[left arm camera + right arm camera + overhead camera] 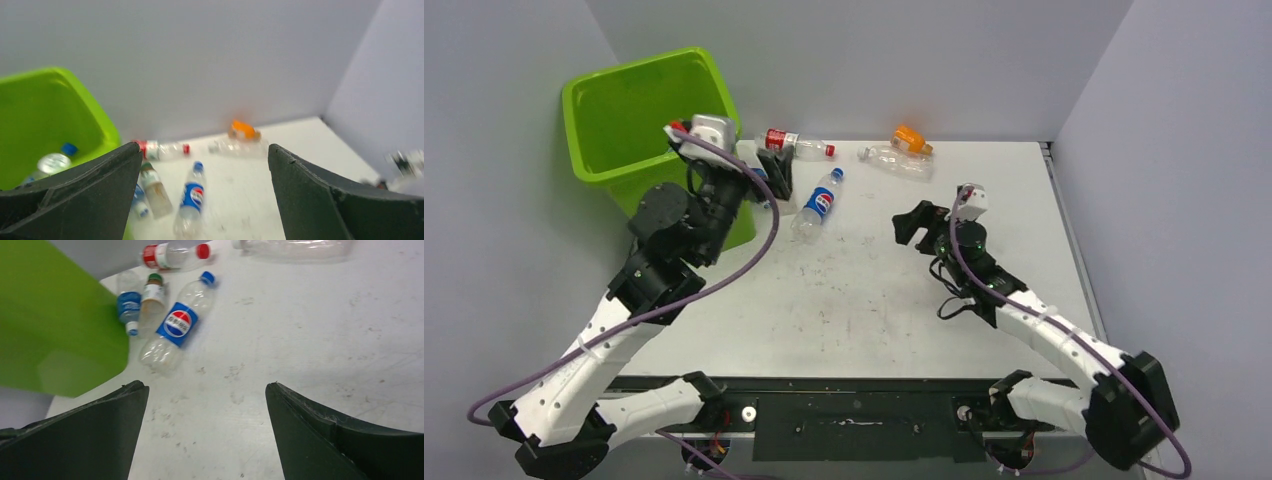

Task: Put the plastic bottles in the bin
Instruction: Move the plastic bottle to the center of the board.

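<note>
Left gripper (774, 170) hangs just beside the tall lime-green plastic bin (629, 68), jaws wide apart and holding nothing. Right gripper (916, 222) is wide apart too. Small clear plastic bottles (819, 205) lie on the white table (874, 300) near the bin — another bottle (52, 162) sits inside it.

The worktop (874, 300) is white and flat. It has small dark marks and scratches on it, most of them near the middle. Plain walls stand on three sides. The back wall (854, 60) runs along the far edge of the worktop. The left wall (494, 220) and the right wall (1184, 150) meet it at the far corners. All three are pale grey with a bit of blue, and bare. A black bar (854, 412) runs along the near edge. The light is soft and even.
</note>
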`<state>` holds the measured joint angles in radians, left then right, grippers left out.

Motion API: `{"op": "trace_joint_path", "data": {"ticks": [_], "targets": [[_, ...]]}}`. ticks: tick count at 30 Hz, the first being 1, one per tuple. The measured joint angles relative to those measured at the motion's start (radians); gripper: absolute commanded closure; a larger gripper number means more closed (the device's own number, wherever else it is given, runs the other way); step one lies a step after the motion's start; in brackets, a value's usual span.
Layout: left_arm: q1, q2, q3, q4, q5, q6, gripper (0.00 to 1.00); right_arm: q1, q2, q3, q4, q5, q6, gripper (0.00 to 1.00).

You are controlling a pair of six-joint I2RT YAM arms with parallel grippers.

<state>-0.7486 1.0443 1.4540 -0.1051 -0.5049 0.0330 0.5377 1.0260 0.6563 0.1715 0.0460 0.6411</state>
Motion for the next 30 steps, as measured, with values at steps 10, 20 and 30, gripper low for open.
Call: {"op": "trace_joint_path", "data": {"ticks": [10,20,30], "targets": [[-0.011,-0.166,-0.512,-0.178,0.277,-0.178,0.04,-0.146,0.637,0.278,0.270,0.172,-0.158,0.09],[-0.011,-0.252,-0.611,-0.169,0.341,-0.206,0.04,-0.295,1.168,0.888,0.252,-0.035,-0.344,0.08],[-0.011,-0.209,-0.658,-0.160,0.386,-0.201,0.04,-0.327,1.373,1.080,0.171,-0.152,-0.397,0.06]]}}
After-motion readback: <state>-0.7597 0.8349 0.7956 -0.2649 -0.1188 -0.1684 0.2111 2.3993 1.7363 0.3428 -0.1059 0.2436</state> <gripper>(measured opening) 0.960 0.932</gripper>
